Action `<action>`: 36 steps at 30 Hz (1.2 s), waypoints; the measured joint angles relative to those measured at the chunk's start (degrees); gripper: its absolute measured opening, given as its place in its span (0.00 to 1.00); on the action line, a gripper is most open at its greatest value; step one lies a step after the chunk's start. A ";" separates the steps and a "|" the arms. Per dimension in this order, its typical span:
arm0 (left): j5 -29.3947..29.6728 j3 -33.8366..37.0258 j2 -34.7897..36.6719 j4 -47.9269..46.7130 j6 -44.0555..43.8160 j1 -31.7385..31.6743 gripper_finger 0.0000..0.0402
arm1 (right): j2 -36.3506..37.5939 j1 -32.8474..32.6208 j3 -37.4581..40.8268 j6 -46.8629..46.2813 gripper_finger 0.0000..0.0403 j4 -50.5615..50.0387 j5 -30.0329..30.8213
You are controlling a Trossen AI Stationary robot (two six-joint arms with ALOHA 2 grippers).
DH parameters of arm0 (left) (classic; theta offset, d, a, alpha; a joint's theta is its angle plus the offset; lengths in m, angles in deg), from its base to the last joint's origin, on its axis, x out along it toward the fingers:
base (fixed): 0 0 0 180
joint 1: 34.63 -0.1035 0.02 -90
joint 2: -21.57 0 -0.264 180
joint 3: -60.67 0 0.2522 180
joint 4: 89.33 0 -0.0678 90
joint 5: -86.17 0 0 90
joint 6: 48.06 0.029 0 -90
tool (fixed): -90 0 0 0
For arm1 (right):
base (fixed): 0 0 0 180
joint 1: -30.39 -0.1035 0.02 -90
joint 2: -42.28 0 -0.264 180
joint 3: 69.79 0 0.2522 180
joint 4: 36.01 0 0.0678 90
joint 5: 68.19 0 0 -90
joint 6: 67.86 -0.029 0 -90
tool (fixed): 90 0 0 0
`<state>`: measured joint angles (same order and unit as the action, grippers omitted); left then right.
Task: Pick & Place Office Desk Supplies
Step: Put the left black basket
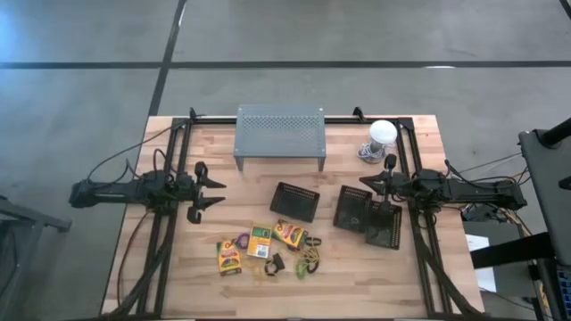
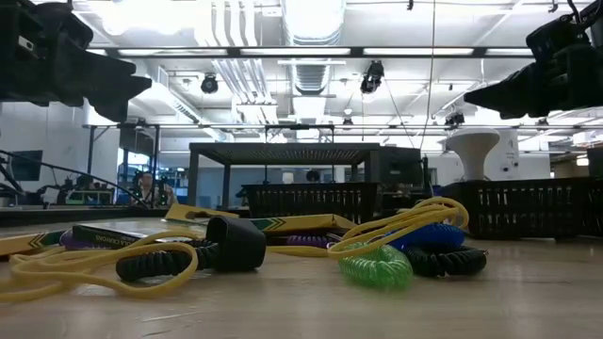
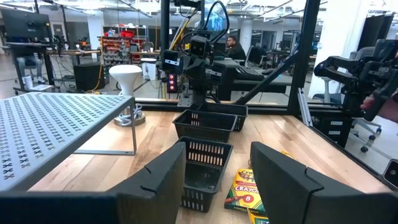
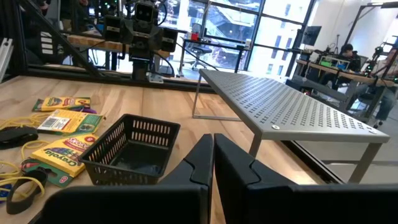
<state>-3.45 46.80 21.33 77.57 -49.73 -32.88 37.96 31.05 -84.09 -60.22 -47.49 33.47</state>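
Waiting at the start: no supply is yet picked, the left pincer [image 1: 217,192] held released at left-centre, the right pincer [image 1: 364,184] clenched empty at right-centre. Crayon boxes [image 1: 259,242], rubber bands [image 1: 308,261] and clips [image 1: 276,263] are heaped at lower centre of the table [image 1: 169,267]; a reach down there is called for next.

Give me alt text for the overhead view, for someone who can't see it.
Seen from above, a wooden table holds a cluster of crayon boxes, rubber bands and clips near its front edge, with three black mesh baskets and a grey perforated shelf behind. The left gripper, jaws open, and the right gripper, jaws shut, wait at opposite sides, holding nothing.
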 joint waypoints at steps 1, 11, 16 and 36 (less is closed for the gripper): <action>0.00 0.01 -0.01 -0.01 -0.04 0.01 0.46 | 0.01 0.00 -0.01 0.52 0.02 0.00 0.00; 0.00 0.01 -0.01 -0.01 1.53 0.01 0.46 | -0.01 -0.02 0.00 -0.55 0.02 0.31 -0.11; 0.00 -0.01 -0.01 0.01 1.47 0.01 0.46 | -0.13 0.00 0.00 -22.55 0.02 2.15 -0.09; 0.22 0.01 0.01 0.18 4.29 0.00 0.46 | -31.02 -16.27 -9.41 -21.65 0.02 19.29 -0.91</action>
<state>-3.23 46.81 21.34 77.74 -45.43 -32.88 6.93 14.78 -93.49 -81.87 -28.20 32.56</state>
